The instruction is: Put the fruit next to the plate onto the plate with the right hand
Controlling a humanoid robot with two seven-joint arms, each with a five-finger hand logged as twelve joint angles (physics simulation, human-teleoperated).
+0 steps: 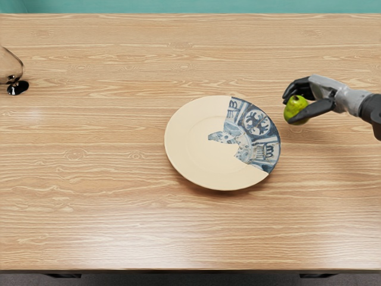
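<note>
A round plate (196,146), cream with a blue patterned wedge on its right side, lies flat in the middle of the wooden table. Just right of its rim is a small green fruit (294,108), apparently lifted slightly off the table. My right hand (305,101) reaches in from the right edge and is shut on the fruit, dark fingers curled over its top and a thumb under its right side. The fruit is beside the plate, not over it. At the far left edge only a part of a brownish glass object with a black foot shows.
The wooden table (119,208) spreads wide around the plate, with its front edge near the bottom of the view. A teal wall runs along the back edge.
</note>
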